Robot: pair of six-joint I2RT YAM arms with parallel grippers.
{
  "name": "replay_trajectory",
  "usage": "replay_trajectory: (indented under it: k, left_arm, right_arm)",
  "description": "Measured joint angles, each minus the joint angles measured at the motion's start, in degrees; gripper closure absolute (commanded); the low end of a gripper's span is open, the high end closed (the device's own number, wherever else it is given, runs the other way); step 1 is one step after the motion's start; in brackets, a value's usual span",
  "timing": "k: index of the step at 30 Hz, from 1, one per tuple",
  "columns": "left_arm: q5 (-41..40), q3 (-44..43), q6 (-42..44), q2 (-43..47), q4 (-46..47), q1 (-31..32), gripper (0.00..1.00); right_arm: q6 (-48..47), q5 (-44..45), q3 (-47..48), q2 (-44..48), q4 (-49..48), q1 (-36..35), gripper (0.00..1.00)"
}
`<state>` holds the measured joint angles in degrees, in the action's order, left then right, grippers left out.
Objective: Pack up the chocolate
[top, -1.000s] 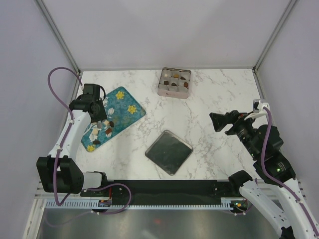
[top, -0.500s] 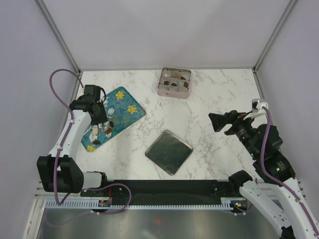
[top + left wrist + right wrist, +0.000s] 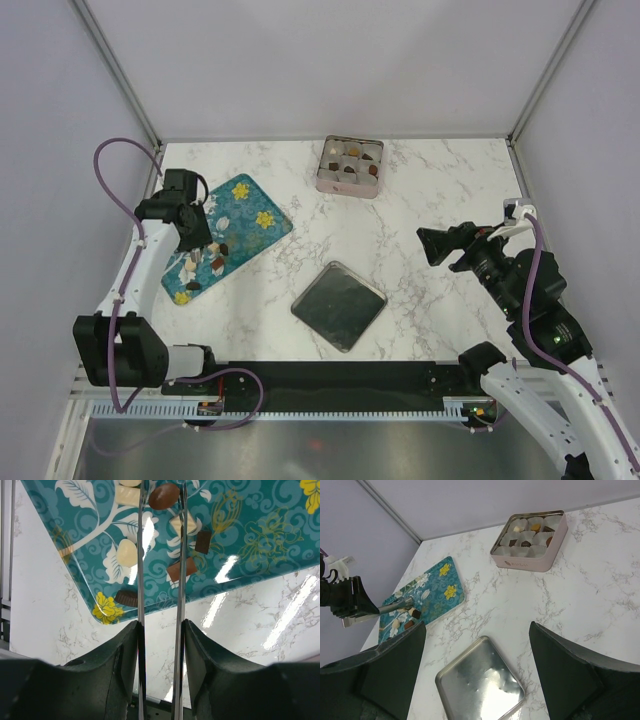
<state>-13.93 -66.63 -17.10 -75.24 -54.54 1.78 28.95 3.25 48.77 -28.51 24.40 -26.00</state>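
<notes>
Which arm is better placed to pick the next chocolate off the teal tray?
Left. The left gripper is over the teal tray, straddling a brown chocolate. The right gripper hangs open across the table, far from the tray.

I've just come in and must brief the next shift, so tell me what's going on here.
The left pincer is down over the teal floral tray, its thin fingers either side of a brown oval chocolate; whether they grip it is unclear. More loose pieces lie on the tray. The right pincer hangs open and empty above the table. The pink tin at the back holds a few filled pieces, and a metal lid lies apart.
</notes>
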Motion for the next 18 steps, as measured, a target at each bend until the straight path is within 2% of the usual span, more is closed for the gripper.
replay_trajectory:
  k: [18]
  left_arm:
    - [4.3,1.4,0.5,-0.1,0.7,-1.4,0.57]
  right_arm:
    - [0.0,0.0,0.0,0.1,0.0,-0.2,0.07]
